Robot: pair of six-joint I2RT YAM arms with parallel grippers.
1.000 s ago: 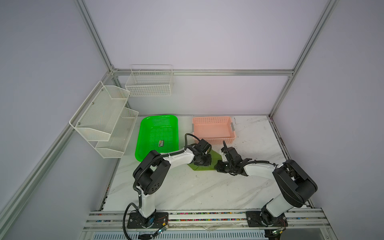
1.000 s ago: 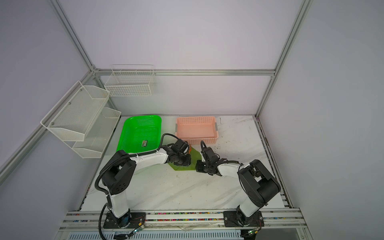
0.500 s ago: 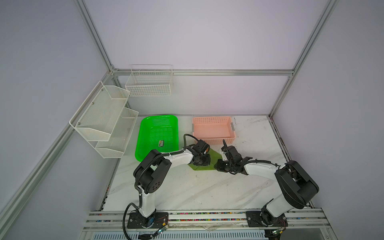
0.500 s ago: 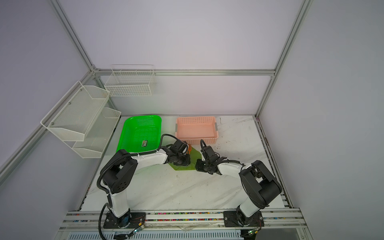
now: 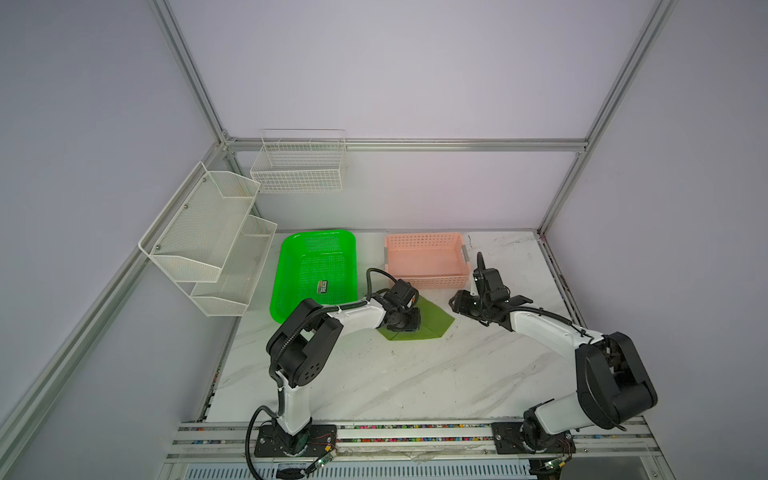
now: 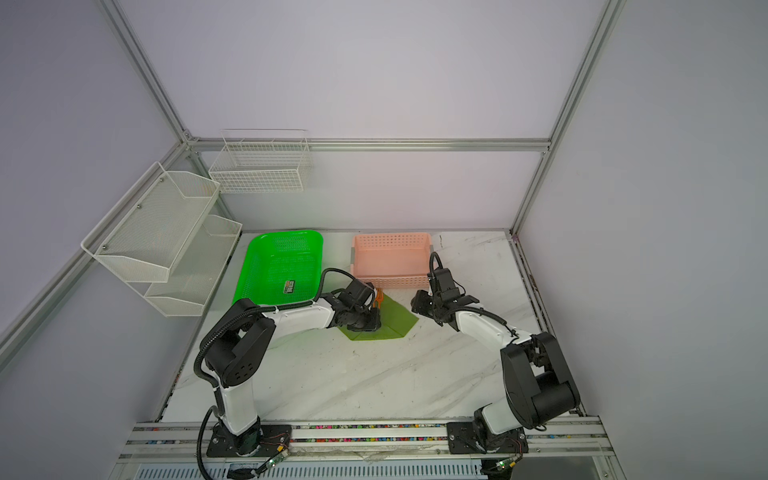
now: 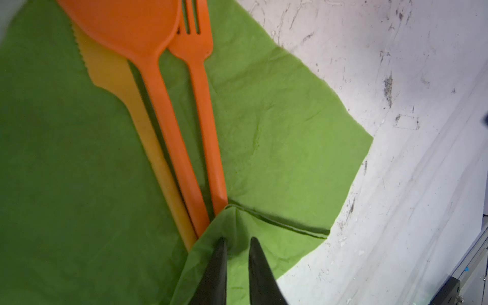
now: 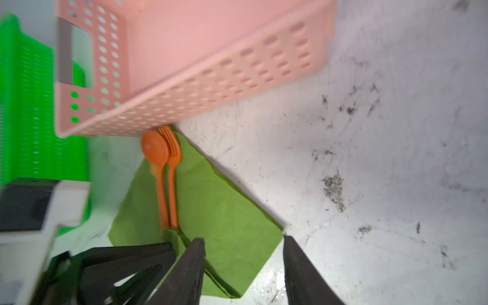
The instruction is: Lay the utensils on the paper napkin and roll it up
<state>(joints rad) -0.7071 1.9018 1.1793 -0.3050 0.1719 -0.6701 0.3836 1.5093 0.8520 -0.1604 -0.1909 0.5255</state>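
In both top views the paper napkin (image 5: 436,318) lies on the table (image 5: 395,374) near frame centre, just below the pink basket (image 5: 428,280). The left gripper (image 5: 405,328) sits on the napkin's lower left part. The right gripper (image 5: 455,302) hangs just off its right corner. In a top view the utensils (image 6: 377,297) show only as an orange sliver at the napkin's upper tip.

In the left wrist view the spoon (image 7: 163,105), fork (image 7: 208,118) and knife (image 7: 148,124) lie side by side, heads toward the upper left. Their handle ends are tucked under a folded-over flap at lower centre. The left fingers (image 7: 219,264) are almost pressed together and appear to pinch a pucker of that flap. We judge the end fold made and the sideways roll next. That pinch should hold firm and low, so the handles cannot slide out.

In the right wrist view the right fingers (image 8: 192,269) are spread wide with nothing between them, straddling the napkin's free corner at lower centre. We would bring them down on that corner, catch the single sheet only, and carry it over the cutlery toward frame left. The paper should be kept taut but not tugged, since we judge it thin enough to tear. The utensil heads sit right up against the basket wall at upper centre, so we should roll without pushing them farther up.
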